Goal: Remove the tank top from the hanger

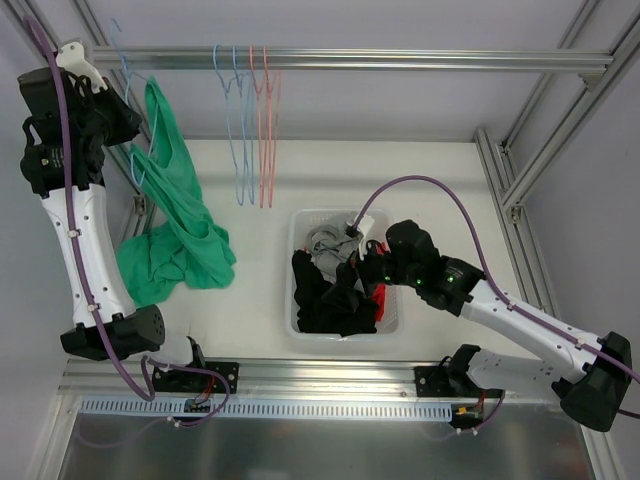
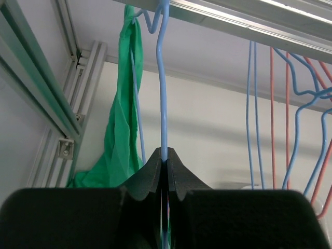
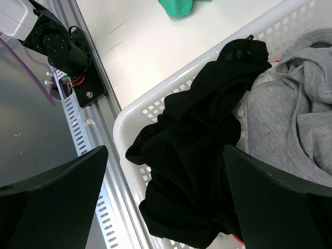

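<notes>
Left hand [image 2: 166, 157] is fully closed, its fingers pinched on the thin wire of a light-blue hanger [image 2: 163, 83]. The wire runs straight up from between the fingers to the aluminium rail [image 1: 350, 59]. Green tank top [image 1: 176, 225] is not in the grip. In the left wrist view it sits left of the closed fingers and further back, bunched up by the hanger's hook at the rail and falling in a long narrow drape beside the wire. From the top view the tank top is at the left end of the rail, just right of the left hand. It hangs down toward the far-left part of the tabletop [image 1: 440, 170], and its lower part spreads in a heap near the left edge. Empty blue hangers [image 1: 240, 130] and red hangers [image 1: 266, 130] hang further along the rail, apart from the tank top. Right hand [image 3: 166, 192] is spread wide with nothing between its fingers. It hovers over a white basket [image 1: 296, 322] near the middle of the tabletop, well apart from the tank top. The basket holds a black garment [image 3: 197, 135] directly under the right hand and a grey garment [image 3: 290, 119] beside it.
</notes>
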Action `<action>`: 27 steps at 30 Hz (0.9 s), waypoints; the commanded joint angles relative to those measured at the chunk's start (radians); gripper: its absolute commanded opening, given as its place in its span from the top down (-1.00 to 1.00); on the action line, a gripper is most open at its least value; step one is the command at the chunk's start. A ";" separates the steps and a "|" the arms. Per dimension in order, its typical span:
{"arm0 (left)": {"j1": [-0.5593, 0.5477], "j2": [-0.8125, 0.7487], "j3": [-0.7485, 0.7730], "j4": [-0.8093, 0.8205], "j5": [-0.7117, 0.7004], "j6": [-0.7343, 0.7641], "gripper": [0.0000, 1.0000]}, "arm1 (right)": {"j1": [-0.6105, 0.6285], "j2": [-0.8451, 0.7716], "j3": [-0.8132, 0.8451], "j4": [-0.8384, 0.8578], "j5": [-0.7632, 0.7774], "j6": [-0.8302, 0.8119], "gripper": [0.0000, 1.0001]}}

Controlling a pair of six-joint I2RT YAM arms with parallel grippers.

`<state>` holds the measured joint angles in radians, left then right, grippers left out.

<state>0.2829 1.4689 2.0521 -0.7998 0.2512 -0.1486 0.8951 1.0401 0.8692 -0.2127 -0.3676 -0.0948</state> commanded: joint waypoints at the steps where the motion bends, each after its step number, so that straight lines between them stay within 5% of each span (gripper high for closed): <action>1: 0.004 -0.077 -0.036 0.079 0.079 -0.029 1.00 | -0.001 -0.025 0.013 0.045 -0.005 -0.017 -0.99; 16: 0.002 -0.379 -0.335 0.211 0.134 -0.062 1.00 | -0.001 -0.043 0.001 0.061 -0.011 0.000 -0.99; 27: 0.004 -0.861 -0.838 0.215 0.140 -0.127 1.00 | -0.001 -0.110 -0.041 0.174 -0.071 0.038 -0.99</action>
<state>0.2829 0.7116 1.2816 -0.6369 0.3592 -0.2367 0.8951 0.9691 0.8471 -0.1379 -0.3943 -0.0765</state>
